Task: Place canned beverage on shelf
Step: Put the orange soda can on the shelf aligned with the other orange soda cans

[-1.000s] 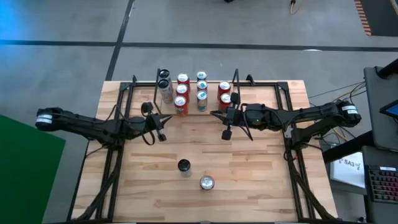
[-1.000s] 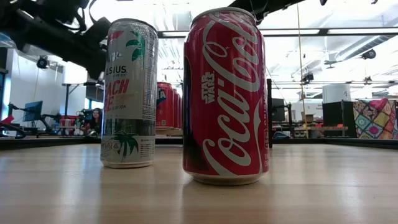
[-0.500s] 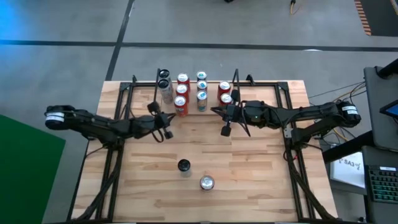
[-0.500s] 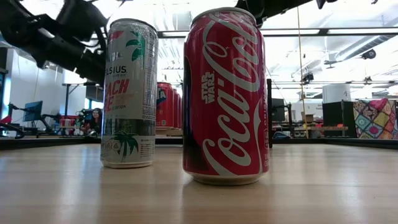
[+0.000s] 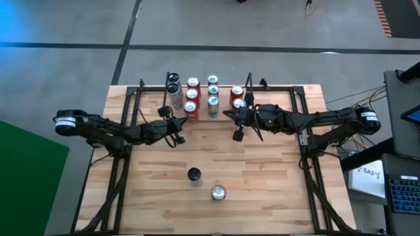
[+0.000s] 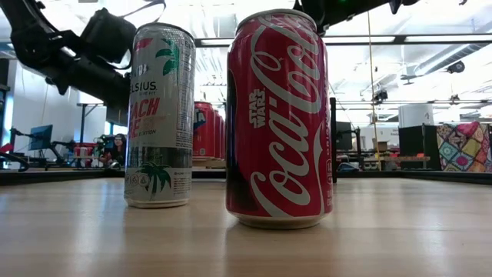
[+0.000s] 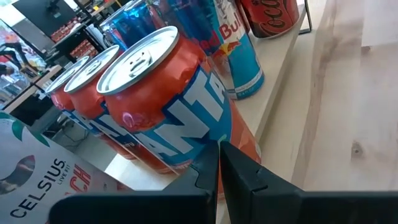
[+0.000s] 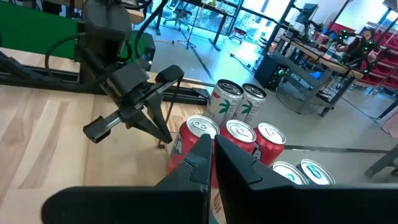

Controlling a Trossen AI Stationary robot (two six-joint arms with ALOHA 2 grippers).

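- The shelf (image 5: 209, 98) sits in the upper middle of the high view, at the far edge of the table (image 5: 275, 196).
- It already holds rows of cans: slim pale ones on the left, then orange ones, blue ones, and red ones on the right.
- Two cans are not on the shelf yet. They stand in the lower middle of the high view: a dark-topped can (image 5: 194, 175) and a silver-topped can (image 5: 218, 193) just beside it, lower and to the right.
- In the low view they fill the frame: a tall slim pale can (image 6: 159, 115) on the left and a red can (image 6: 278, 119) on the right, both upright.
- The left gripper (image 5: 172, 128) is pressed together and holds nothing. It sits at the front of the shelf, left of middle, its tips close to an orange can (image 7: 168, 106).
- The right gripper (image 5: 239, 122) is also pressed together and empty, just in front of the red cans on the right.
- I think a full can would be heavy for its size, hard, smooth and a bit slippery.
- The thin wall can dent, so squeeze gently.
- The best hold looks like the round side, about halfway up, with the can kept upright.
- The slim can would tip more easily.
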